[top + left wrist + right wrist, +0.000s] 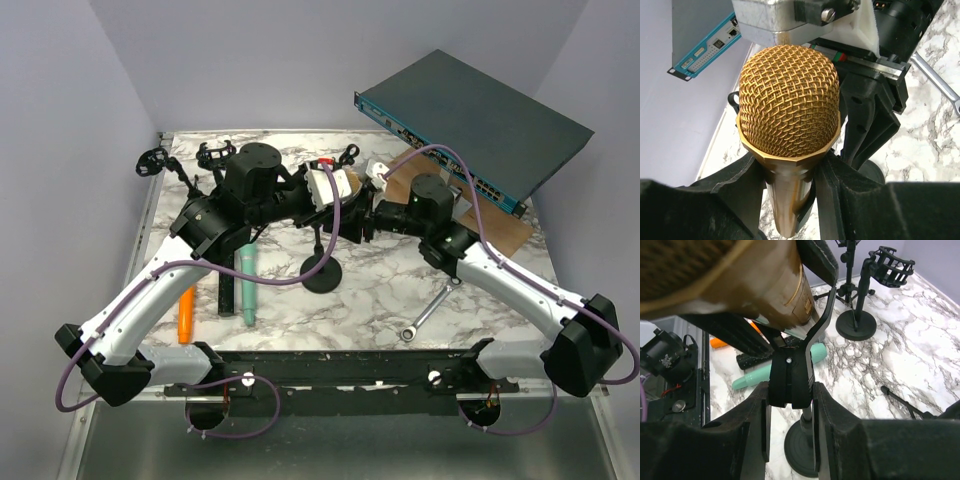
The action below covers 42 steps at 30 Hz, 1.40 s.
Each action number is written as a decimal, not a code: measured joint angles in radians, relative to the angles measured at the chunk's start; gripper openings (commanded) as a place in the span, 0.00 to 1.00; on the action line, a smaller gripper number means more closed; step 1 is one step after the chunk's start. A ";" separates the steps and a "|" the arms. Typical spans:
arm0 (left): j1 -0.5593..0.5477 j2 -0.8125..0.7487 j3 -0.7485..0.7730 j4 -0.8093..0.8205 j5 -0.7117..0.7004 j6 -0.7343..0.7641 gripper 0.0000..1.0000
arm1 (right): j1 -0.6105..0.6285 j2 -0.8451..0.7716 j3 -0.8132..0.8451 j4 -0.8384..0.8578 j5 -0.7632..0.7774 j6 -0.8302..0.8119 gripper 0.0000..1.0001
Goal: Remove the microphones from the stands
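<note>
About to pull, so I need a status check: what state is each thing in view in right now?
stand: upright on its round base.
microphone: seated in the stand's clip.
left gripper: shut on the microphone.
right gripper: shut on the stand, just below the clip.
wrench: lying flat.
network switch: propped at a tilt.

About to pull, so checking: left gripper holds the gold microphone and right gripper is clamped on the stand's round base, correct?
Not the base. In the right wrist view the right gripper is clamped on the stand's black clip bracket, above the round base. The left gripper does hold the gold microphone.
</note>
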 measured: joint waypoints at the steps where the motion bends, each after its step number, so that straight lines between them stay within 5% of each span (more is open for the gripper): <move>1: 0.000 0.000 0.000 -0.004 0.000 0.000 0.00 | 0.000 -0.006 -0.007 0.002 0.003 -0.005 0.01; 13: 0.017 -0.048 0.000 -0.070 -0.069 0.048 0.00 | 0.000 -0.059 -0.043 -0.018 0.046 -0.056 0.03; 19: 0.114 -0.154 -0.002 -0.073 -0.074 0.016 0.00 | 0.000 -0.073 -0.043 -0.042 0.080 -0.074 0.36; 34: 0.378 -0.234 -0.255 0.053 0.028 -0.275 0.00 | 0.000 -0.078 -0.034 -0.064 0.086 -0.092 0.89; 42: 0.441 -0.151 -0.383 0.064 0.033 -0.507 0.00 | -0.001 -0.089 -0.034 -0.085 0.084 -0.097 0.99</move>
